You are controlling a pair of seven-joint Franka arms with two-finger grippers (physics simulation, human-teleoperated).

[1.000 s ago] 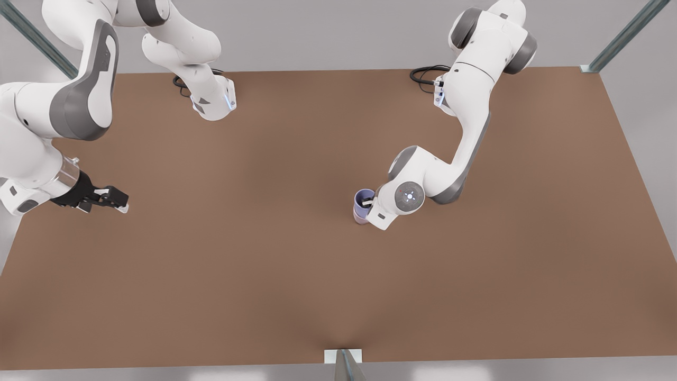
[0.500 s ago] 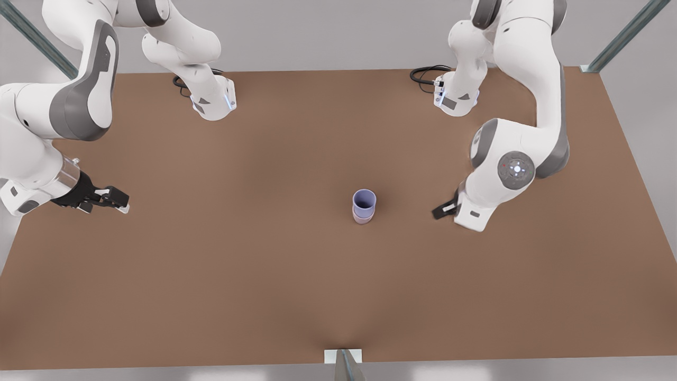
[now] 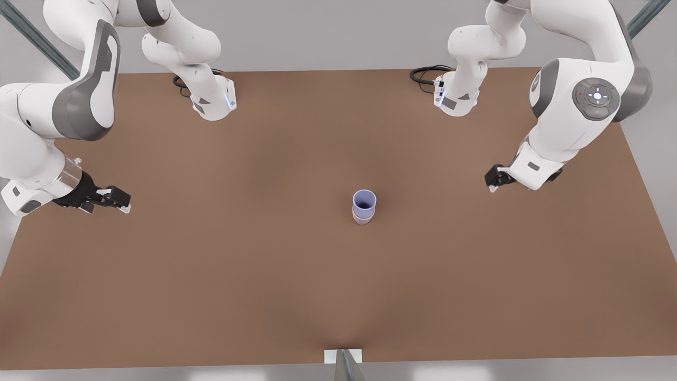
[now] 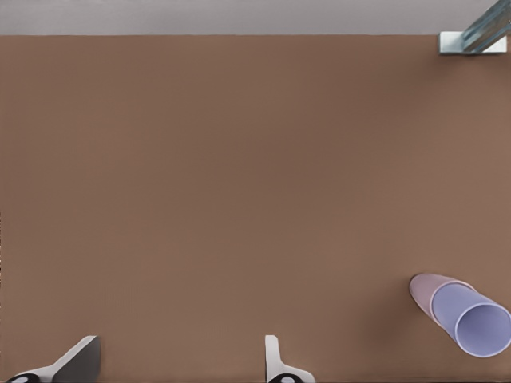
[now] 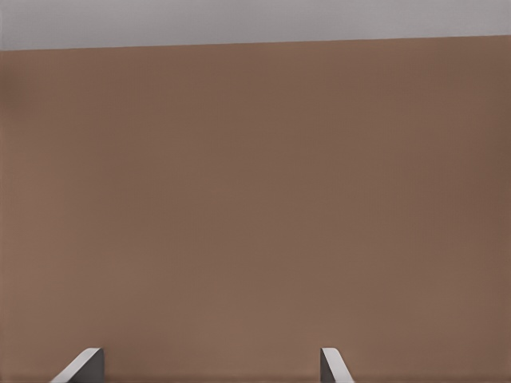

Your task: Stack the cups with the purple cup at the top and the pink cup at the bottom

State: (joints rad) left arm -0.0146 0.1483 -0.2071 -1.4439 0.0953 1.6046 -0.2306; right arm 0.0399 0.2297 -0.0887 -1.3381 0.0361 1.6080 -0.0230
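Note:
The purple cup [image 3: 364, 201] sits nested upright inside the pink cup [image 3: 363, 220] near the middle of the brown table [image 3: 264, 275]. No gripper touches the stack. My left gripper [image 3: 492, 182] hangs open and empty well off to the front view's right of the cups. Its wrist view shows the purple cup [image 4: 481, 325] in the pink cup [image 4: 421, 287] beyond its open fingers [image 4: 275, 363]. At the front view's left edge my right gripper [image 3: 120, 204] waits, open and empty, with its fingertips [image 5: 331, 363] spread wide over bare table.
Both arm bases [image 3: 214, 100] [image 3: 457, 98] stand at the far edge with black cables beside them. A metal post on a white bracket [image 3: 344, 357] rises at the near edge, and the same bracket [image 4: 473, 41] appears in the left wrist view.
My left gripper has let go of the purple cup's rim and drawn back, up and toward the front view's right. The stacked cups stay put. The right arm has barely moved.

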